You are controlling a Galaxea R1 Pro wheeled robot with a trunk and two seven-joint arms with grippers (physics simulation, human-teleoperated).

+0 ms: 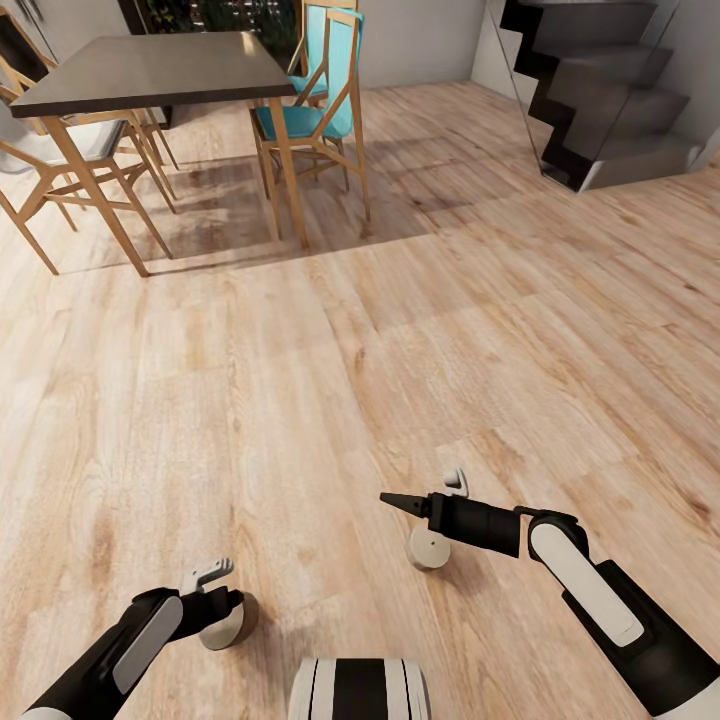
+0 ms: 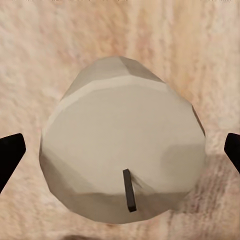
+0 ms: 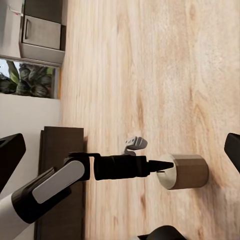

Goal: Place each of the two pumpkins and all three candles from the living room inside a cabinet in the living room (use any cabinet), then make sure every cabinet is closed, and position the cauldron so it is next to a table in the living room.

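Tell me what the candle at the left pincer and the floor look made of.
Candle: looks like matte off-white wax, with faceted sides and a short dark wick. Floor: pale wood planks, with visible grain and seams and a slight sheen.

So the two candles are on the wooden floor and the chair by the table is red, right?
Not quite. The chair is turquoise, not red, as the head view shows. The rest is right: it stands by the table, and the near candle and the far candle both sit on the wooden floor.
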